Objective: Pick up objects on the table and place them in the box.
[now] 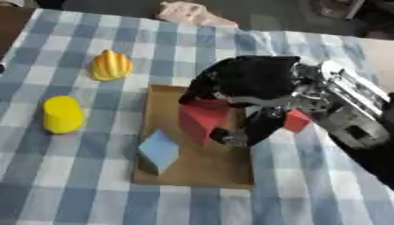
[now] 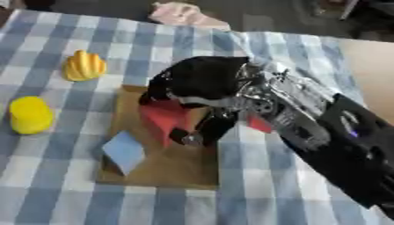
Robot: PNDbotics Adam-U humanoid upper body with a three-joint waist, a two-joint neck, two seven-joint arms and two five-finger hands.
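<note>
Shallow brown cardboard box (image 1: 196,169) sits flat on the blue-and-white checked tablecloth (image 1: 69,184), roughly mid-table. Inside it: a light blue block (image 1: 158,151) near the front left corner, tilted on an edge, and a large red block (image 1: 202,119) toward the back, partly covered by the hand.

Right hand (image 1: 246,83) comes in from the right, black with silver at the wrist, positioned over the box's back half. Fingers (image 1: 231,136) curl down around the red block, fingertips at its upper left, thumb low on its right face near the box floor. Hand is closed around the red block; cannot tell if the block rests on the box floor or is slightly lifted.

A second, smaller red piece (image 1: 296,121) shows just right of the box edge, under the wrist; shape unclear.

Outside the box, on the cloth to the left: a yellow ridged fruit-like object (image 1: 111,65) further back, and a yellow cylinder (image 1: 61,114) nearer, both well apart from the box. Pinkish crumpled thing (image 1: 192,13) at the far table edge.

Left hand not visible.
</note>
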